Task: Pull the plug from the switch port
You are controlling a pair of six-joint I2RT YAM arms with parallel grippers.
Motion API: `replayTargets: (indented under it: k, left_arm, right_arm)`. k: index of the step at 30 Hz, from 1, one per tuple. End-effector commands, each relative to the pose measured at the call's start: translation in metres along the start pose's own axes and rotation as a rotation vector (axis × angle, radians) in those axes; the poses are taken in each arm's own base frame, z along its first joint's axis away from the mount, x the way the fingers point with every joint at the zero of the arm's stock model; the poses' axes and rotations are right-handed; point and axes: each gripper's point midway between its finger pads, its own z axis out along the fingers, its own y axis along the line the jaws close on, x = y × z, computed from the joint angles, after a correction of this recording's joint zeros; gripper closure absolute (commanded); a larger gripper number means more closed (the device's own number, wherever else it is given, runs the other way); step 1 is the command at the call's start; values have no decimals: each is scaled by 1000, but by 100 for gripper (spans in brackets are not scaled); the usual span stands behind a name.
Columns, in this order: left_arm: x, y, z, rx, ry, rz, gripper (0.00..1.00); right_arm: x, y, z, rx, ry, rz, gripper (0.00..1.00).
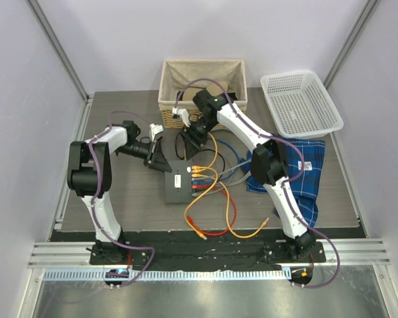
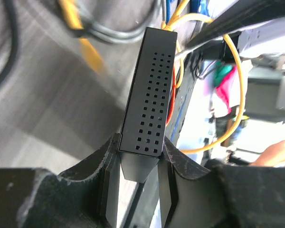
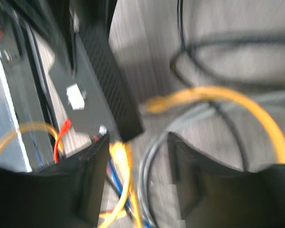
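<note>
Grey table [image 1: 119, 199], the switch [image 1: 179, 180] near its middle clenched by the left gripper [image 1: 159, 161]; the right gripper [image 3: 137, 156] hangs released near a loose yellow plug [image 3: 154, 103], apparently already out, other cables [image 1: 200, 180] plugged in.

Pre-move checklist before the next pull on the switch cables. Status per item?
1. Switch braced: ok. The left gripper has its jaws against both faces of the switch at its near end.
2. Right gripper free: ok. Its jaws stand apart and hold nothing.
3. Right jaws clear of cables: not ok. A yellow cable and grey cables run through or past the gap in the wrist view.
4. Ports emptied: not ok. In the top view, yellow plugs sit at the switch's socket edge.
5. Right wrist view usable: not ok. It is blurred.
</note>
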Motion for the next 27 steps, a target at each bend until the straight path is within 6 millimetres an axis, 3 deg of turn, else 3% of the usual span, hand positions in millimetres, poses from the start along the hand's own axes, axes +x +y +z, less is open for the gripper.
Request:
replayTargets:
  k: [1,3,4,7,10,14,15,17,18,19,20,22,23,25,27]
  left_arm:
    - [-11,-71,-40,-56,-14,202,100]
    - [-22,-73,-51,-150,-46,263,100]
    - [-27,-85,-60,-188,-78,318,100]
    - [-47,-95,-81,-328,-161,428,100]
    - [-68,-101,-103,-467,-221,531,100]
    - [-97,-125,-143,-632,-332,649,100]
    - [-108,-140,-157,-669,-364,700,100]
    - [-116,-146,-176,-747,-369,736,100]
    - [-127,-164,-200,-797,-416,781,100]
    - [-126,-165,-212,-846,-397,796,100]
    - [-135,-186,-235,-900,-443,844,100]
    - [-139,-191,-258,-970,-441,866,100]
    - [-144,-212,-283,-1029,-495,913,100]
    - [-145,-220,-302,-1094,-498,938,100]
    - [-144,-240,-328,-1211,-512,1018,100]
  right_arm:
    - [-109,35,-79,70,-367,-106,36]
    - [-134,54,-109,66,-476,-117,26]
    - [-152,57,-123,82,-548,-158,23]
    - [-172,68,-151,89,-652,-141,22]
    - [-180,60,-167,114,-706,-110,21]
    - [-182,39,-181,138,-744,-56,21]
    - [-182,32,-189,151,-762,-53,21]
    - [-184,29,-197,166,-782,-54,22]
    - [-186,27,-203,178,-795,-59,21]
    - [-187,24,-210,195,-809,-63,21]
    - [-188,23,-214,204,-816,-63,21]
    - [-190,21,-226,228,-843,-66,22]
    - [-190,18,-230,237,-850,-64,22]
    - [-190,15,-240,259,-866,-63,22]
    - [-188,11,-247,274,-875,-59,22]
